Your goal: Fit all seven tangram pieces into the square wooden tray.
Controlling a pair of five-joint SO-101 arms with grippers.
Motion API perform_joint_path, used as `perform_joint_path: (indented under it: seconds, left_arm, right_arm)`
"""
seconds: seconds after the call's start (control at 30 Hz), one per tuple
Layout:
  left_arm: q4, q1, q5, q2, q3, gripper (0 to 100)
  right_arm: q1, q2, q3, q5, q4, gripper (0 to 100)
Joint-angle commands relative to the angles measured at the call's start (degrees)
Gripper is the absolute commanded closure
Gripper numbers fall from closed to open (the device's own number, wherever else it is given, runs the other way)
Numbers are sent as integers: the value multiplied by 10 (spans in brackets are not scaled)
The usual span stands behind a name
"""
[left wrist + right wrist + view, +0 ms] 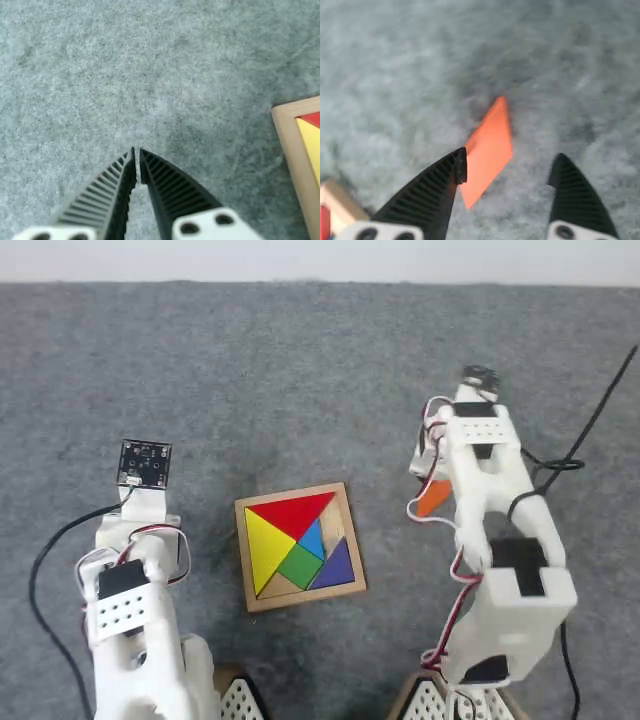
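Note:
The square wooden tray (243, 558) lies on the grey carpet between the two arms, holding red, yellow, blue, green and purple pieces, with bare wood showing at some spots. Its corner (292, 145) edges into the left wrist view. An orange parallelogram piece (487, 150) lies flat on the carpet to the right of the tray, partly under the right arm (433, 497). My right gripper (512, 165) is open just above it, one finger overlapping the piece's edge. My left gripper (136, 152) is shut and empty over bare carpet left of the tray.
Grey carpet covers the whole table. Black cables trail from both arms, one running off at the right (590, 430). The arm bases (240, 700) stand at the near edge.

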Motion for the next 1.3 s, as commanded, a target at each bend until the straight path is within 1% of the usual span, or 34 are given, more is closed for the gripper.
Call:
perform_joint_path:
  seconds: [0.0, 0.47, 0.63, 0.7, 0.83, 0.97, 1.27]
  left_arm:
    - [-11, -5, -7, -12, -4, 987]
    - [-11, -5, -7, -12, -4, 987]
    - [-11, -5, -7, -12, -4, 987]
    - [-11, -5, -7, -12, -4, 987]
    - [-11, -5, -7, -12, -4, 987]
    - [-11, -5, -7, -12, -4, 987]
    - [-11, -5, -7, -12, -4, 987]
  right_arm:
    - [5, 11, -47, -13, 16, 811]
    - [-29, 31, -50, -13, 10, 825]
    - [-30, 31, -50, -13, 0, 929]
    - [-30, 31, -50, -13, -5, 948]
    - [-29, 29, -50, -10, -5, 950]
    - [-29, 26, -51, 19, -4, 951]
    - [-31, 30, -69, 29, 0, 948]
